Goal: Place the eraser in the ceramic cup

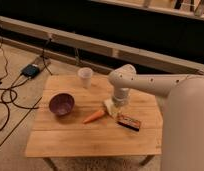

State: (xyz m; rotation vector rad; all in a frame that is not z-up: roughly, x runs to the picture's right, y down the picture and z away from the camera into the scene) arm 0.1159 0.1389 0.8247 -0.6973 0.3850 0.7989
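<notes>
Camera view: my gripper [115, 102] hangs open over mid-worktop [70, 140], eraser [129, 121] not held. It lies flat at gripper's 4 o'clock, just beside. Ceramic cup [85, 77] is upright at 11 o'clock. Step: pre-grasp. Next, I reckon: shift over eraser, align w/ narrow side, drop, close.

A robotics lab is indicated: a low slatted wooden table [95, 136] is flanked by loose black cables [9, 100] and a dark power box [31, 71] on the floor, and the white arm's gripper [112, 106] is held low over the tabletop's middle.
</notes>
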